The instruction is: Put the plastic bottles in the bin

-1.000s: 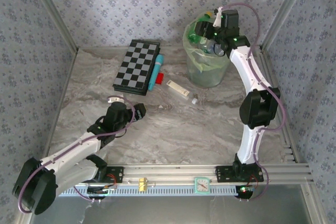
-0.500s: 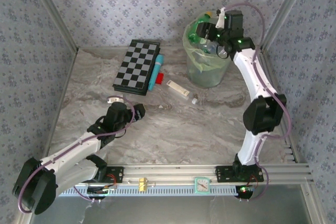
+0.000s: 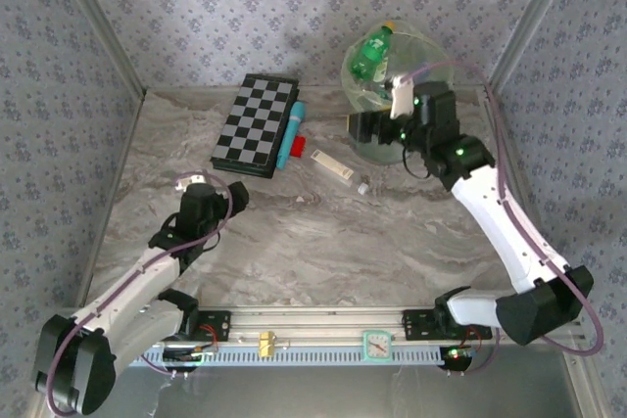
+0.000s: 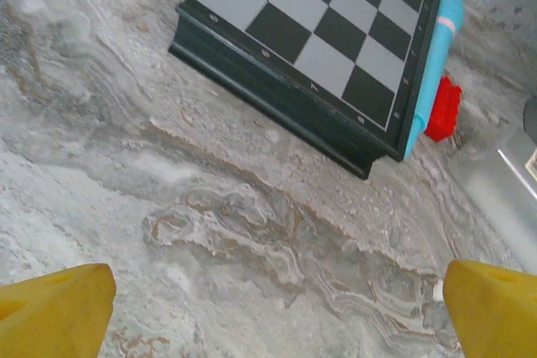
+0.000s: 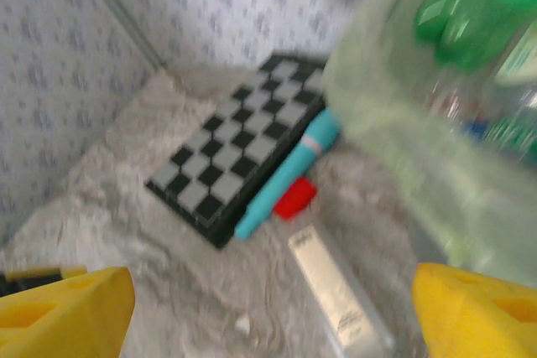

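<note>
The pale-green translucent bin (image 3: 377, 149) stands at the back right and holds several plastic bottles, with a green bottle (image 3: 371, 54) lying on top. In the right wrist view the bin (image 5: 394, 148) and the green bottle (image 5: 466, 14) are blurred at the upper right. My right gripper (image 3: 361, 126) hovers high at the bin's front left side, open and empty (image 5: 268, 308). My left gripper (image 3: 220, 189) is over bare table at the left, open with nothing between its yellow fingers (image 4: 277, 308).
A black-and-white checkerboard (image 3: 255, 124) lies at the back centre with a cyan tube (image 3: 291, 134) and a small red block (image 3: 298, 145) along its right edge. A clear flat container with a cream label (image 3: 333, 165) and a small white cap (image 3: 362, 186) lie in front of the bin.
My right gripper has come off the top of the bin and moved towards me, to the bin's front left. My left gripper has shifted a little left.
</note>
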You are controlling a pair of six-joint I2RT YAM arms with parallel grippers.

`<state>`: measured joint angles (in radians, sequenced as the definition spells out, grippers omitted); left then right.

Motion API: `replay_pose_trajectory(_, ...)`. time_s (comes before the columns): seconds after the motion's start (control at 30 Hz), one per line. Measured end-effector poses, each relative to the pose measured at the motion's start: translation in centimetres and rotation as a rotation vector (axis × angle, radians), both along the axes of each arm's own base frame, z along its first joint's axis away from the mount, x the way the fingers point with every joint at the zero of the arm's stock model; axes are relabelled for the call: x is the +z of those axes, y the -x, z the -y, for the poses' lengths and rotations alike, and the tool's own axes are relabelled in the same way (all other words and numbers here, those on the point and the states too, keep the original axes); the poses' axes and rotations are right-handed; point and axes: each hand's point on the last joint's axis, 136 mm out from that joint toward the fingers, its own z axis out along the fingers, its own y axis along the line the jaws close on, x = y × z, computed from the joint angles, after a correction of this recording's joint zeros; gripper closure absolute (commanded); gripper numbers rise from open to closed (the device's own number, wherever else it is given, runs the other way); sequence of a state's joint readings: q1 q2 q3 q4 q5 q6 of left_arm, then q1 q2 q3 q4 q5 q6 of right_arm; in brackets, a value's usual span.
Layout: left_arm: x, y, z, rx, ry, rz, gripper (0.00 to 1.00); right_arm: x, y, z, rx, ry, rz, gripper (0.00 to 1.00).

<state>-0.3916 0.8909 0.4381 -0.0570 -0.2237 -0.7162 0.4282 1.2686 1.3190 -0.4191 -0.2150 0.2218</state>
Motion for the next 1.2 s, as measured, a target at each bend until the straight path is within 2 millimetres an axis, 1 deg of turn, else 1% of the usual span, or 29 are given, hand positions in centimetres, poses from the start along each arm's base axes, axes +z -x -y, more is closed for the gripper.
replay_pose_trajectory(0.1, 0.3, -0.3, -0.5, 0.018, 0.014, 0.003, 0.00, -5.0, 1.8, -1.7, 0.052, 0.061, -0.091, 0.12)
replay_pose_trajectory(0.2, 0.3, -0.4, -0.7, 0.022, 0.031, -0.001, 0.00, -9.5, 3.4, -2.8, 0.094, 0.132, -0.179, 0.12)
replay_pose_trajectory(0.3, 0.2, -0.3, -0.5, 0.012, 0.050, -0.007, 0.00, -12.3, 3.5, -3.6, 0.114, 0.204, -0.218, 0.11)
replay_pose_trajectory(0.43, 0.2, -0.2, -0.1, 0.001, 0.075, -0.014, 0.00, -15.7, 2.6, -4.3, 0.132, 0.333, -0.263, 0.11)
replay_pose_trajectory(0.5, 0.2, -0.2, 0.2, -0.006, 0.088, -0.018, 0.00, -17.0, 1.4, -4.8, 0.138, 0.419, -0.270, 0.10)
replay_pose_trajectory(0.63, 0.2, -0.1, 0.4, -0.010, 0.107, -0.023, 0.00, -18.7, -1.3, -6.2, 0.159, 0.580, -0.245, 0.10)
replay_pose_trajectory(0.73, 0.3, -0.1, 0.5, -0.014, 0.116, -0.020, 0.00, -20.4, -3.2, -7.0, 0.185, 0.702, -0.236, 0.09)
replay_pose_trajectory(0.87, 1.2, 0.1, 0.5, -0.018, 0.131, 0.008, 0.00, -23.3, -5.6, -7.2, 0.207, 0.858, -0.246, 0.06)
replay_pose_trajectory(1.0, 1.3, 0.5, 0.2, -0.011, 0.138, 0.016, 0.00, -25.4, -6.9, -7.0, 0.232, 0.963, -0.266, 0.06)
replay_pose_trajectory(1.13, 0.7, 1.0, 0.0, -0.004, 0.139, 0.004, 0.00, -26.7, -7.6, -7.0, 0.261, 1.008, -0.284, 0.07)
replay_pose_trajectory(1.2, 0.6, 1.1, -0.1, -0.002, 0.140, -0.002, 0.00, -27.1, -7.5, -6.9, 0.277, 1.024, -0.294, 0.09)
